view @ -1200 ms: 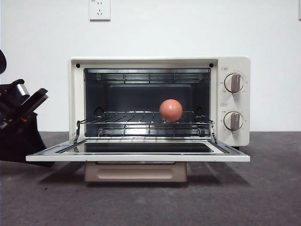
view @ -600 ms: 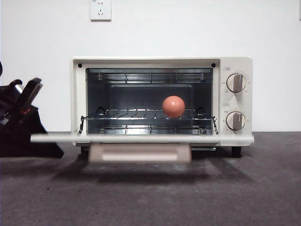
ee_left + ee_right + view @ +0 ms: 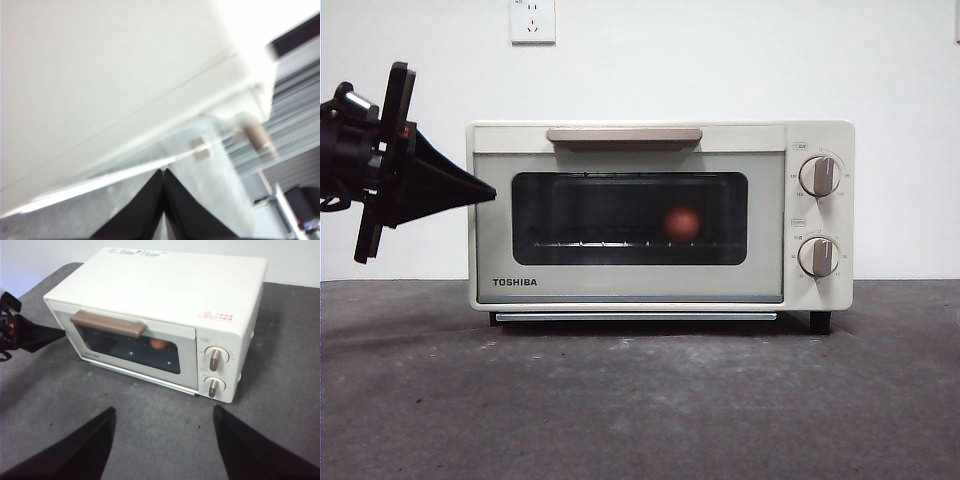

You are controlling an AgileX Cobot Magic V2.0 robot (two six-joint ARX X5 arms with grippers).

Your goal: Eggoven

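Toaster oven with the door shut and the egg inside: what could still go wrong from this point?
The left gripper, jaws shut, sits right at the oven door's upper left corner; a careless withdrawal might snag the door or nudge the oven. The egg rests loose on the wire rack behind the glass, so any jolt could roll it. The right gripper, open, hangs in front of the oven and could clip the handle if it advances.

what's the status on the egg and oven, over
Left gripper jaws shut, tip at the oven's upper left door corner. Right gripper jaws open, hanging back in front, empty. Oven door closed, egg on the rack inside. Nothing in the way.
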